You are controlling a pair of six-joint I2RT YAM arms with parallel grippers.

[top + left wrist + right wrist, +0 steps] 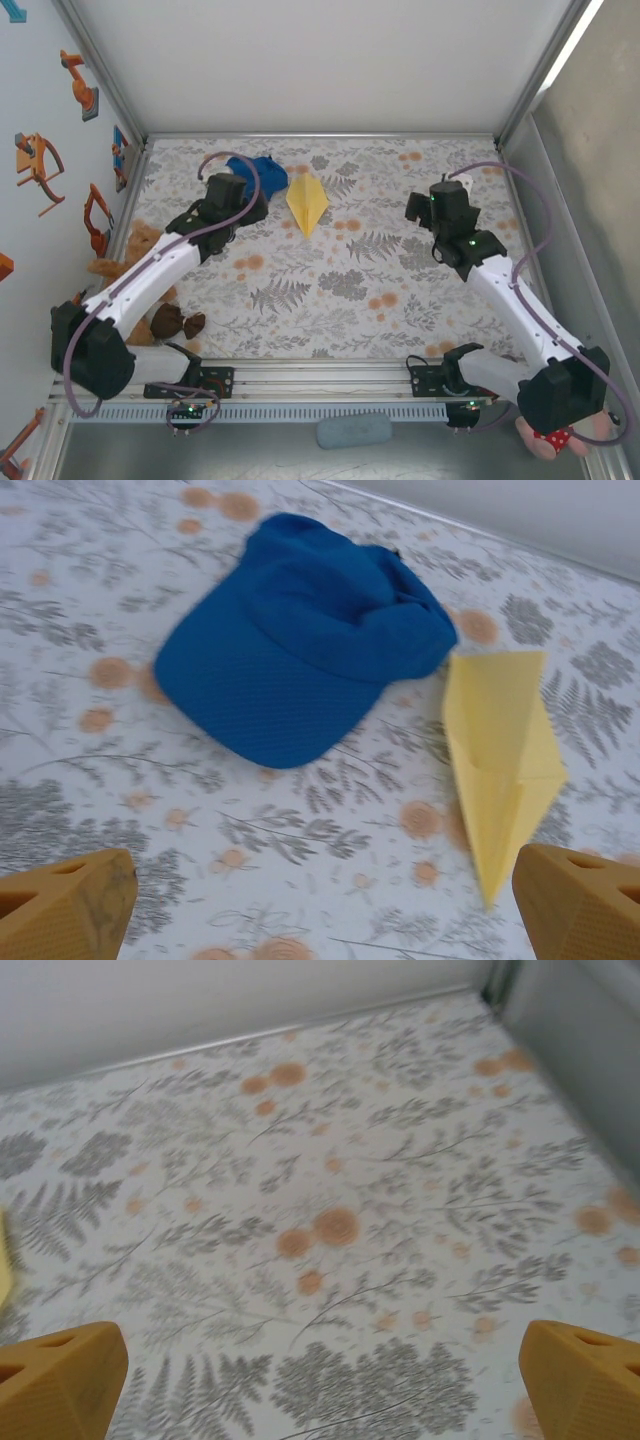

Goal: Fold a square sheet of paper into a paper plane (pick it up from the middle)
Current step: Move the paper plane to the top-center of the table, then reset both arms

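1. Tabletop (330, 300): white cloth with a grey fern and orange flower print, grey walls on three sides. The right wrist view is soft with blur.
2. Left arm: white and black. Its tool (235, 195) is over the far left part of the tabletop, at the cap. In its wrist view the tool (320, 915) has its orange fingertips (65, 910) wide apart at the frame corners, with nothing held.
3. Right arm: its tool (440, 205) is over the far right, well apart from the plane. In its wrist view the tool (320, 1385) is spread wide, with bare cloth between the tips.
4. Brown plush bear (140, 250) at the left edge, mostly hidden under the left arm.
5. Blue cap (262, 170) (300, 640): plain fabric, lying brim toward the camera. It is partly covered by the left arm from above.
6. Paper plane (306, 203) (500, 750): yellow, narrow dart, lengthwise crease, nose pointing to the near side. It lies on the tabletop just right of the cap. I cannot tell whether they touch.
7. Yellow sliver (4, 1250) at the left frame edge, probably the plane, cut off.
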